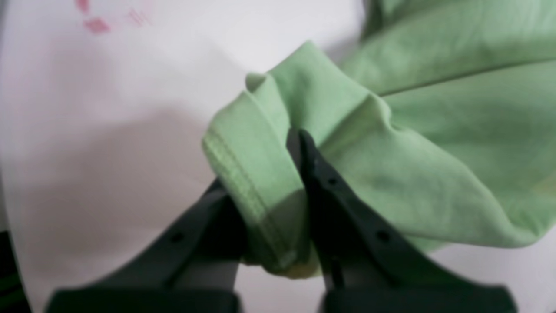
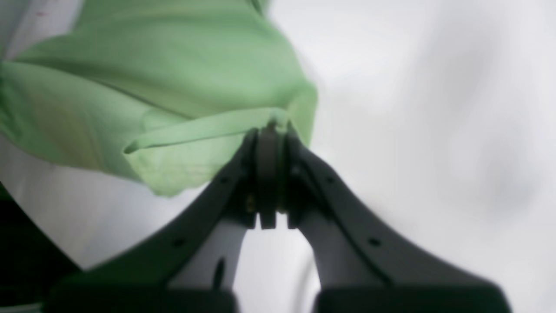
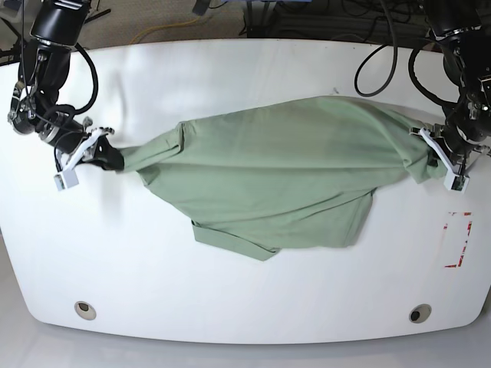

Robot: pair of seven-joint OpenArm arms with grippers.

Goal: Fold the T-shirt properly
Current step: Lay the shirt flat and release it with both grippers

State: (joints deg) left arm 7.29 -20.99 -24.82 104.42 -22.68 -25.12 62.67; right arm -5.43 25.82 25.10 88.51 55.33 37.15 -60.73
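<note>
Right gripper [image 3: 107, 156], at the base view's left, is clamped on one end of the T-shirt [image 3: 276, 184]; left gripper [image 3: 439, 157] pinches the opposite hemmed end. Shirt is stretched between them across the white table [image 3: 230, 299]. Risk: overtension slips the right's thin pinch, so the cloth drops crooked. Red mark [image 3: 458, 239] near the table's right edge; cables [image 3: 307, 19] behind.

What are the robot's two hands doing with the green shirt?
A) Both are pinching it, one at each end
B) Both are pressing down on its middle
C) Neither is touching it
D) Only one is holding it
A: the left hand is shut on a hemmed edge of the T-shirt, the right hand on the opposite end, so it stretches between them.
</note>
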